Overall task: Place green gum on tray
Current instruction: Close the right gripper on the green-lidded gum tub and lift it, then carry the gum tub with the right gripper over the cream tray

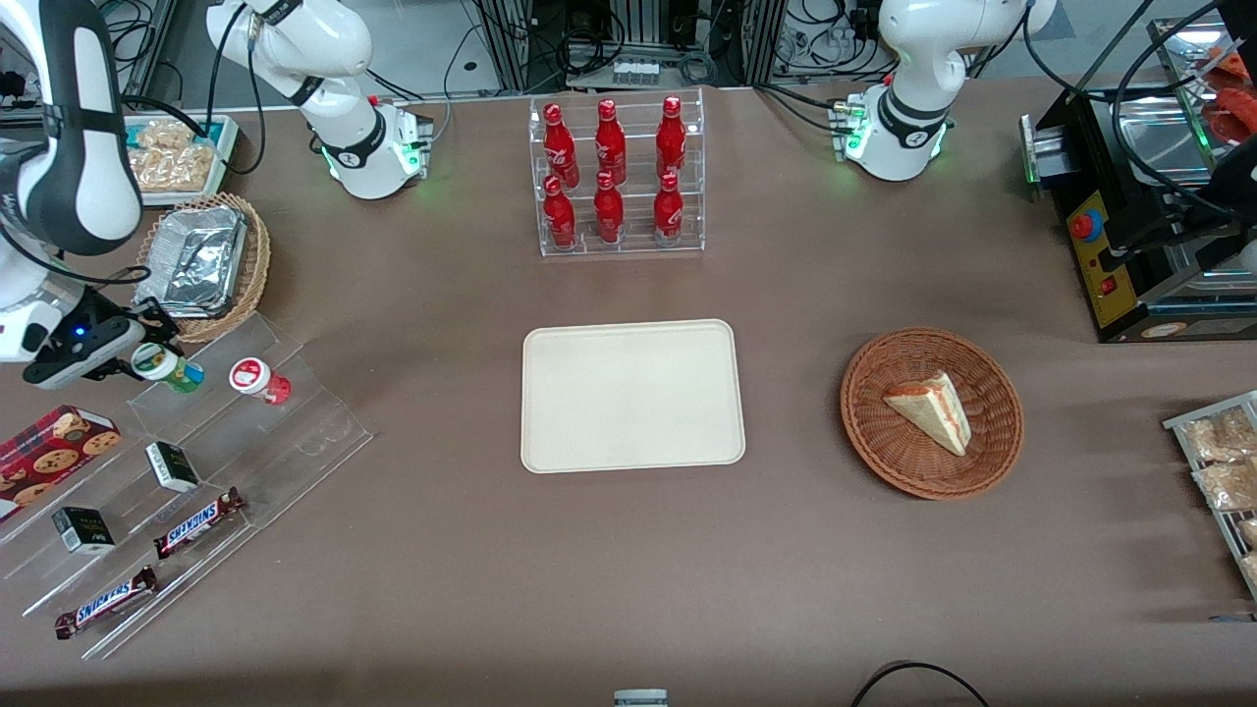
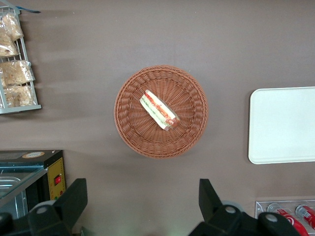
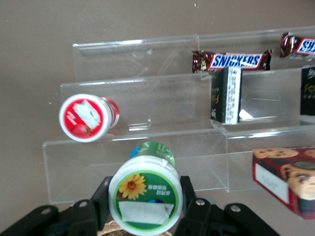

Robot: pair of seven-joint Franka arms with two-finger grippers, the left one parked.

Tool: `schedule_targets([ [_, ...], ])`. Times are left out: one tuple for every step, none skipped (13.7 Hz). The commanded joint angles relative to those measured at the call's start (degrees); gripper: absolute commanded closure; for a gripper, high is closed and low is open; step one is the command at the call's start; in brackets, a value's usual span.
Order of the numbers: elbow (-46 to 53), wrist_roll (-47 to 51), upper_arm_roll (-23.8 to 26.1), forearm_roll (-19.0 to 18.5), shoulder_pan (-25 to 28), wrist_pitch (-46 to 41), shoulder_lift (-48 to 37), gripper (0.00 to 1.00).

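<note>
**Green gum pinched in the gripper over the acrylic step rack**

We see the gripper [image 1: 147, 355] at the working arm's end of the counter, above the top step of the clear acrylic rack [image 1: 295, 432]. Its fingers [image 3: 189, 199] are pinching the green gum [image 1: 167, 367] from both sides — in the wrist view the white lid with its green-and-yellow label [image 3: 145, 199] faces the camera, black pads pressed on either flank. We can't tell if the bottle touches the step or is lifted just off it.

The red gum [image 1: 258, 380] lies on the next step, just beside the green one, toward the counter's middle. Lower steps, nearer the front edge, hold two small black boxes [image 1: 172, 466] and two Snickers bars [image 1: 199, 521]; a cookie box [image 1: 54, 454] sits at that end's edge.

The tray [image 1: 631, 395] lies flat at the counter's centre, well apart from the gripper — nothing on it.
</note>
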Motion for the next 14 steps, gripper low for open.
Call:
schedule_targets([
  [8.1, 2.1, 0.1, 2.5, 2.5, -9.3, -0.1, 1.0],
  [11.3, 5.3, 0.1, 2.5, 4.6, -13.1, -0.1, 1.0],
  [14.1, 9.2, 0.1, 2.5, 7.3, -17.0, 0.1, 1.0],
  [16.2, 12.9, 0.1, 2.4, 9.8, -19.7, 0.1, 1.0],
  [18.1, 16.6, 0.1, 2.2, 12.4, -21.7, 0.1, 1.0],
  [20.1, 19.8, 0.3, 1.9, 15.6, -22.9, 0.1, 1.0],
  [22.2, 24.5, 0.5, 1.5, 19.0, -24.5, 0.5, 1.0],
  [23.4, 28.9, 0.6, 1.5, 21.7, -25.6, 1.0, 1.0],
  [24.5, 32.9, 0.6, 1.5, 24.3, -25.9, 2.1, 1.0],
  [25.1, 37.4, 0.7, 1.5, 27.2, -25.9, 2.9, 1.0],
  [25.8, 42.8, 1.1, 1.5, 29.8, -25.8, 3.6, 1.0],
  [26.6, 48.5, 1.8, 1.6, 32.4, -25.7, 4.6, 1.0],
  [27.8, 54.0, 2.2, 1.7, 34.4, -25.5, 6.5, 1.0],
  [29.3, 59.2, 2.3, 1.9, 36.6, -25.2, 9.2, 1.0],
])
